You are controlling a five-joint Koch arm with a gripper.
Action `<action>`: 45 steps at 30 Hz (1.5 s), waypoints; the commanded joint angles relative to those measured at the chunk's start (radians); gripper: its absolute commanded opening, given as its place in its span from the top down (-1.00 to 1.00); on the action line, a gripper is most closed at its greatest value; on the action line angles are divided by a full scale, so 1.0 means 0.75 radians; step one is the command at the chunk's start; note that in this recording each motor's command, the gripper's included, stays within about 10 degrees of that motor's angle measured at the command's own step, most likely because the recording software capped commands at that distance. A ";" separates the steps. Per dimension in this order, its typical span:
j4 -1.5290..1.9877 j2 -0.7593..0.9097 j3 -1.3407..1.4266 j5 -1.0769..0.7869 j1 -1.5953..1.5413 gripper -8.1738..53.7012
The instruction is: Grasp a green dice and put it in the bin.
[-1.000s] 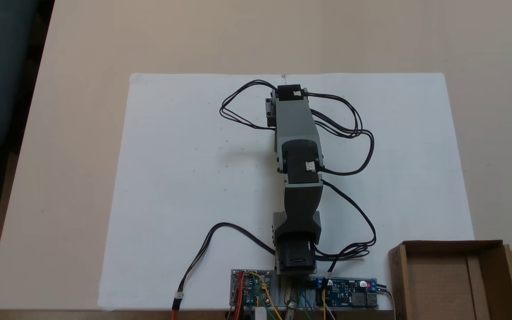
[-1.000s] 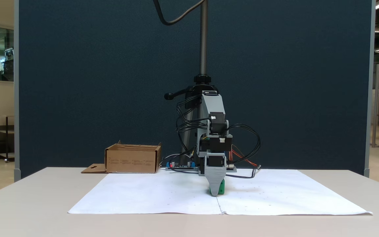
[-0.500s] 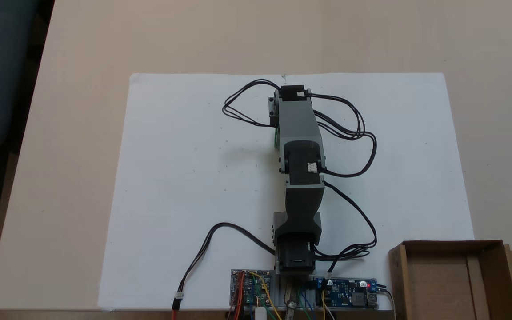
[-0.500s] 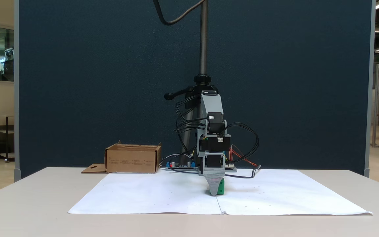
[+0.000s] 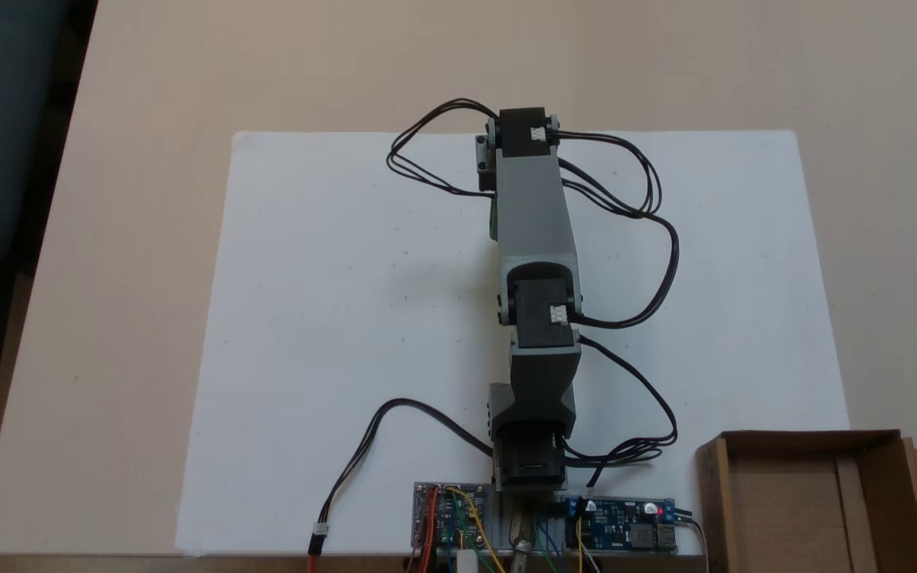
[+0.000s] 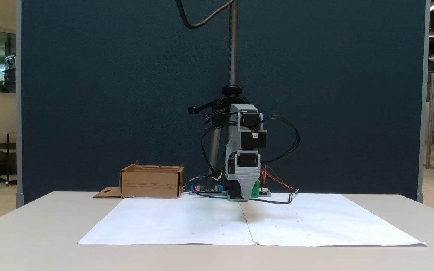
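Near to far, with the large white paper sheet on the beige table as our landmark.

**Progress:** The grasp looks done to us. In the front-on fixed view the small bright green plastic dice hangs clear above the sheet's middle. It sits tight against the grey pointed plastic gripper. One broad jaw faces us and the other is hidden behind it. Since the dice is off the paper, we judge the jaws clamped on it. The lift is underway. Carry and drop are left. The low brown cardboard bin sits just off the sheet's far left corner in that view, well apart from the gripper. In the top-down fixed view the bin has a bare floor, so nothing is delivered yet. The arm needs to swing toward that corner and open over the box.

**View differences:**
- The front-on view gives the height. There is a gap between dice and sheet, with a soft shadow beneath.
- It hides the bin's interior and how far out over the sheet the arm reaches.
- The top-down view shows the grey arm stretched along the sheet's midline, and the bin's hang-tab flap.
- There the arm covers the gripper. The dice shows as a dim green sliver at the arm's left edge.
- The blue circuit boards sit at the sheet's near edge by the arm's base.
- The dark blue partition stands beyond the sheet in the front-on view.
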 commanded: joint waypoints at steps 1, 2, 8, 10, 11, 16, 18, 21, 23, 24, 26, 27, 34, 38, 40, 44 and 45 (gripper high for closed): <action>0.220 0.076 -0.092 0.059 0.012 0.32; 0.257 0.076 -0.157 0.057 0.033 0.32; 0.536 0.076 -0.405 0.057 0.112 0.32; 0.538 0.076 -0.415 0.057 0.121 0.32; 0.538 0.076 -0.423 0.053 0.129 0.32; 0.530 0.076 -0.599 -0.061 0.354 0.32; 0.524 0.076 -0.652 -0.115 0.448 0.32; 0.522 0.074 -0.720 -0.194 0.591 0.32; 0.520 0.074 -0.755 -0.274 0.740 0.32; 0.520 0.074 -0.759 -0.305 0.802 0.32; 0.520 0.074 -0.769 -0.350 0.912 0.32; 0.520 0.074 -0.769 -0.356 0.980 0.32; 0.534 0.074 -0.798 -0.440 1.546 0.32; 0.534 0.074 -0.798 -0.485 1.824 0.32; 0.532 0.070 -0.814 -0.499 1.918 0.32; 0.532 0.041 -0.886 -0.503 2.092 0.32; 0.532 0.027 -0.904 -0.507 2.133 0.32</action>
